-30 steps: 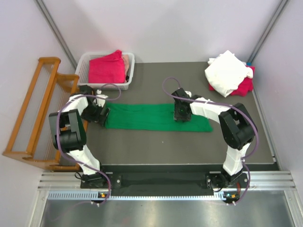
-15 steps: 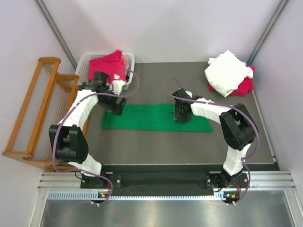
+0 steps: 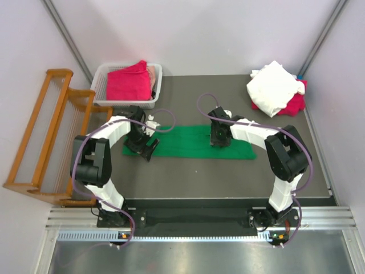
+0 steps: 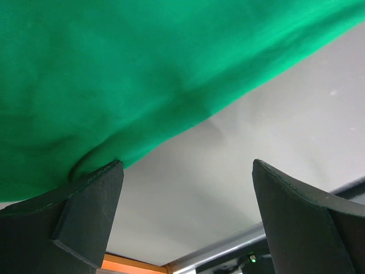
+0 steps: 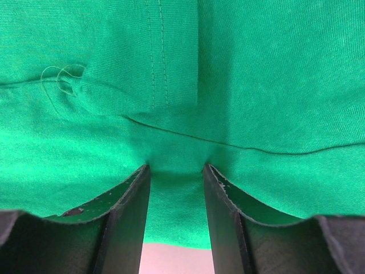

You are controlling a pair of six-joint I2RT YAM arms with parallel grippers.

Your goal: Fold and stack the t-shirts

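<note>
Saw the bright green cloth t-shirt laid flat as a long narrow strip, running left to right across the middle of the dark grey worktop. Caught the left end effector right at the strip's left end, jaws spread fully wide, nothing clamped. From the left wrist view, spotted one black finger tucked against the edge of the shirt with green cloth lying beneath it, the other finger out over bare worktop.

Found the right end effector planted on the strip a little right of its middle, tips pushed down into the fabric. Had the jaws there roughly half closed, with a small pucker of green between them and creases fanning out. Honestly couldn't call it either way: real pinch or just pressing the cloth down. Also noticed a loose loop of thread and a stitched seam close to those tips in the right wrist view.

Elsewhere: spotted a white slatted plastic basket at the far left corner, holding a crimson cloth t-shirt bunched up inside. Clocked a rumpled white cloth t-shirt piled at the far right corner, sitting on top of a pinkish-red cloth t-shirt peeking out underneath. Noted an orange wooden rack standing just off the worktop's left edge.
</note>
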